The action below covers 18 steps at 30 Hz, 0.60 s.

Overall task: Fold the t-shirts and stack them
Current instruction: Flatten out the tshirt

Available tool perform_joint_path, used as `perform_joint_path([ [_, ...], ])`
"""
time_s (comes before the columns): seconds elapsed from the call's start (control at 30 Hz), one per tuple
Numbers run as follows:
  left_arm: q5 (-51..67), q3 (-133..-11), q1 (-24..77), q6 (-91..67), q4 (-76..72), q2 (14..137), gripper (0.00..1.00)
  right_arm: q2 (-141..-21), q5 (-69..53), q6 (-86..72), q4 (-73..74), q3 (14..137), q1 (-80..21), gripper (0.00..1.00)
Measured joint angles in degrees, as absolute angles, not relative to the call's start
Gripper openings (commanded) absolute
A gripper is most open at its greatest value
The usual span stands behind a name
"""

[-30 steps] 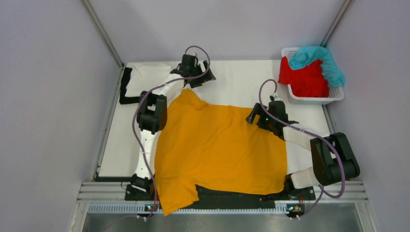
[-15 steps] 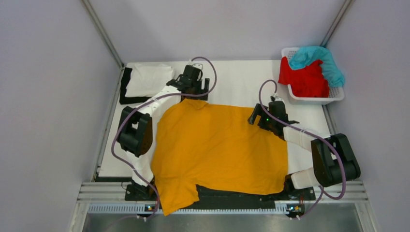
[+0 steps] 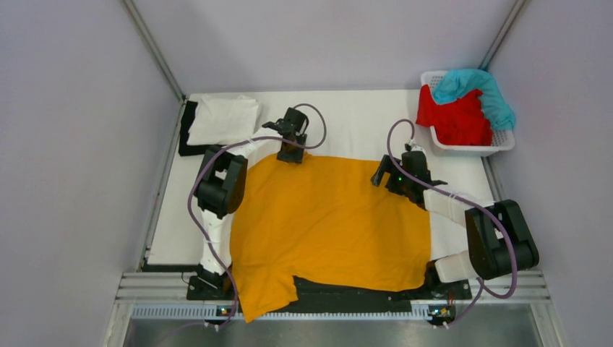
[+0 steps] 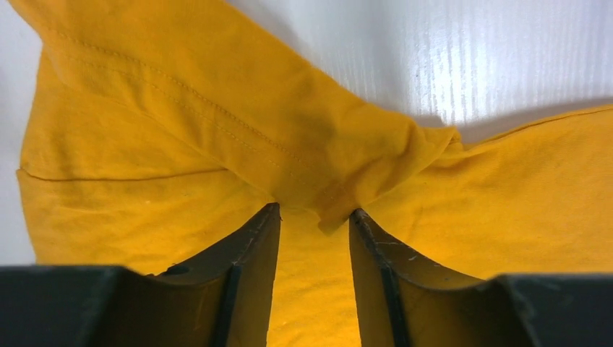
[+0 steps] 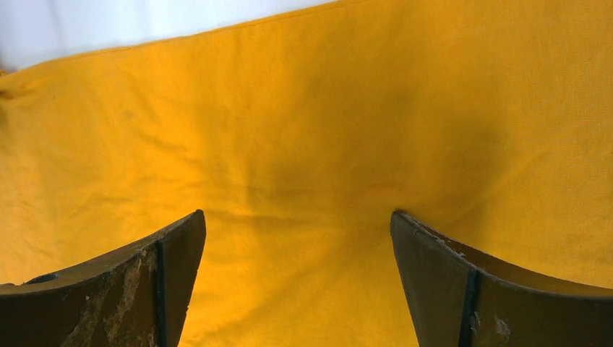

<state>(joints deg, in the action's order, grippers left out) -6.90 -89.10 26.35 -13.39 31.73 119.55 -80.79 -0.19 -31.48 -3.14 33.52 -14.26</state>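
Observation:
A mustard-orange t-shirt (image 3: 332,224) lies spread over the table's middle, its near hem hanging past the front edge. My left gripper (image 3: 293,153) is down on its far left corner. In the left wrist view the gripper (image 4: 314,211) has its jaws half narrowed and still apart, with a puckered fold of the orange cloth (image 4: 347,173) at the fingertips. My right gripper (image 3: 383,177) rests on the shirt's far right edge. In the right wrist view it (image 5: 298,215) stands wide open over flat orange cloth (image 5: 325,108). A folded white t-shirt (image 3: 223,119) lies on a black one (image 3: 189,137) at the back left.
A white slotted basket (image 3: 470,150) at the back right holds a red t-shirt (image 3: 455,119) and a teal t-shirt (image 3: 481,87). Grey walls close in the table on three sides. Bare white tabletop (image 3: 354,116) shows behind the orange shirt.
My left gripper came forward from the back of the table down onto the orange shirt's far left corner, and its jaws narrowed. The right arm has not moved.

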Motion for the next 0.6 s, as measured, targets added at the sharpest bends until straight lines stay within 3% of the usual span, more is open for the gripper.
perform_joint_path([
  [0.43,-6.4,-92.5,26.3,-13.5,32.2,122.0,0.25,-80.8,0.0,-31.5,-3.1,33.5,-14.3,0.99],
  [0.5,-6.5,-92.9,26.3,-13.6,32.2,122.3,0.16,-80.8,0.1,-31.5,-3.0,33.5,-14.3,0.99],
  [0.53,-6.5,-93.0,26.3,-13.6,32.2,122.3,0.05,-80.8,0.1,-31.5,-3.0,33.5,-14.3,0.99],
  [0.6,-6.5,-93.0,26.3,-13.7,32.2,122.4,0.00,-80.8,0.1,-31.5,-3.0,33.6,-14.3,0.99],
])
